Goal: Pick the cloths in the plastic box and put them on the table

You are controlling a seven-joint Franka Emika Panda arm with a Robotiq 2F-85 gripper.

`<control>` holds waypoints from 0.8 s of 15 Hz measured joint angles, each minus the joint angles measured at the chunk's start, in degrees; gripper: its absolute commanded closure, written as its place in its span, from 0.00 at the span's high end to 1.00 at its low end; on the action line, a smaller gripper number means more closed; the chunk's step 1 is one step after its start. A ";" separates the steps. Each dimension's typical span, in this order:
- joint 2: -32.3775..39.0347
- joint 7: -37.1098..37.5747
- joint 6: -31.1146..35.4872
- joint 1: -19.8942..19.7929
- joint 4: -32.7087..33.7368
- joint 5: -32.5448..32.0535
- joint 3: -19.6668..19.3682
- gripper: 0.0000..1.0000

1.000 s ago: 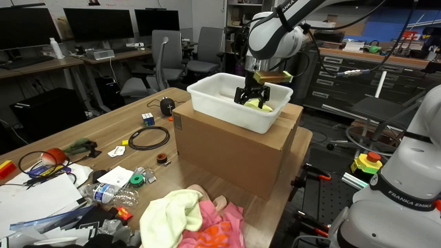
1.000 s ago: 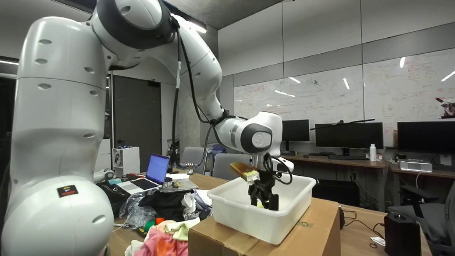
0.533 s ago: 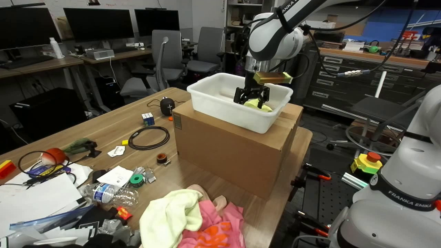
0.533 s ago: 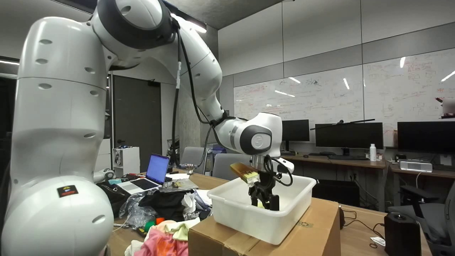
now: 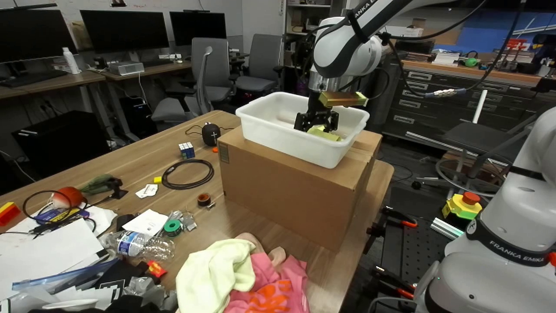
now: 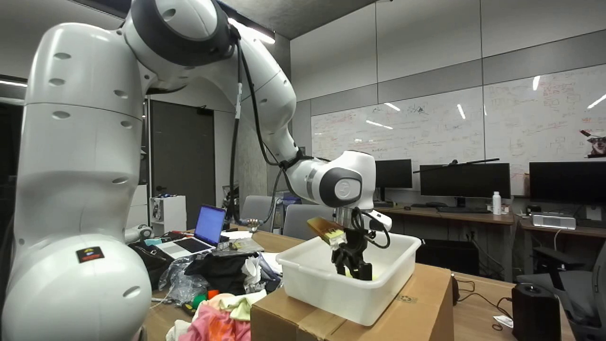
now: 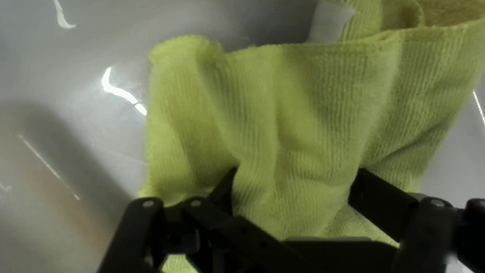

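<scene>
A ribbed yellow cloth [image 5: 325, 134] lies in the white plastic box [image 5: 282, 139]. It fills the middle of the wrist view [image 7: 299, 106], creased, with a pale tag at its upper edge. My gripper [image 5: 316, 128] is down inside the box over this cloth. In the wrist view my gripper [image 7: 293, 185] has its fingers wide apart, with folds of the cloth bulging between them and touching them. In an exterior view the box wall [image 6: 331, 291] hides most of the cloth. A pale yellow cloth [image 5: 217, 271] and a pink cloth [image 5: 282, 271] lie on the table [image 5: 243, 221].
The box stands on a cardboard box [image 5: 286, 195] on the table. A plastic bottle [image 5: 139, 245], papers [image 5: 47, 248], a coiled cable [image 5: 187, 174], a puzzle cube [image 5: 186, 150] and a tape roll [image 5: 203, 199] lie on the table. A laptop [image 6: 208, 227] stands behind the clutter.
My gripper has sunk slightly into the box, fingers somewhat closer together than before. The yellow cloth under it has changed shape and looks more creased.
</scene>
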 measured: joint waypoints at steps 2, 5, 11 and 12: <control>0.11 -0.21 0.19 0.01 -0.04 0.01 0.02 0.27; 0.19 -0.78 0.69 0.02 -0.24 0.12 0.08 0.08; 0.12 -5.47 1.03 0.08 -0.43 3.60 0.43 0.05; 0.03 -6.25 1.03 0.17 -0.44 4.16 0.57 0.05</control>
